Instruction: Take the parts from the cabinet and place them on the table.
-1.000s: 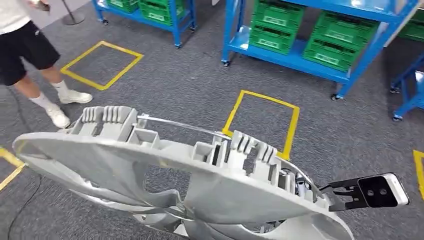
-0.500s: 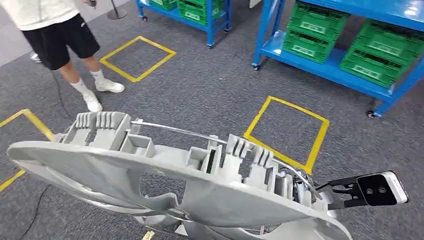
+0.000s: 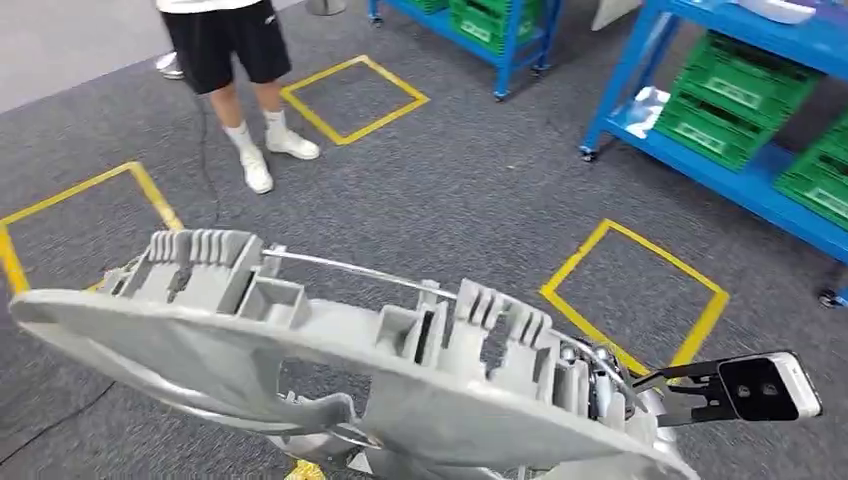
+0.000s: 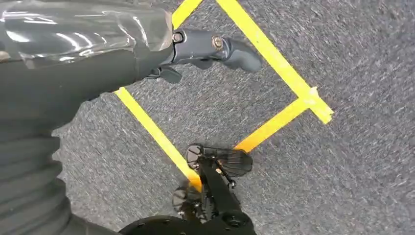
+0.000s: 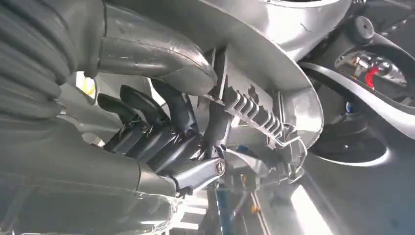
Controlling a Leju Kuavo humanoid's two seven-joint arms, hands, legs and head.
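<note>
The part [image 3: 330,370] lies nearest, at 6 o'clock; a person [image 3: 235,60] stands at 11 o'clock, shelving [image 3: 740,110] at 2 o'clock behind it.

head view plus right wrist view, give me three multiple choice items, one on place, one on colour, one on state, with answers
1. Where are the green crates?
A. on blue shelving
B. on the carpet
C. in the person's arms

2. What colour are the taped floor squares?
A. red
B. yellow
C. white

3. What is the right hand doing?
A. hanging free
B. gripping the grey part
C. resting on a table

Answers: 1 A, the crates sit on the blue shelving. 2 B, the tape outlines are yellow on grey carpet. 3 B, the right wrist view shows dark fingers curled round the part's rim.
</note>
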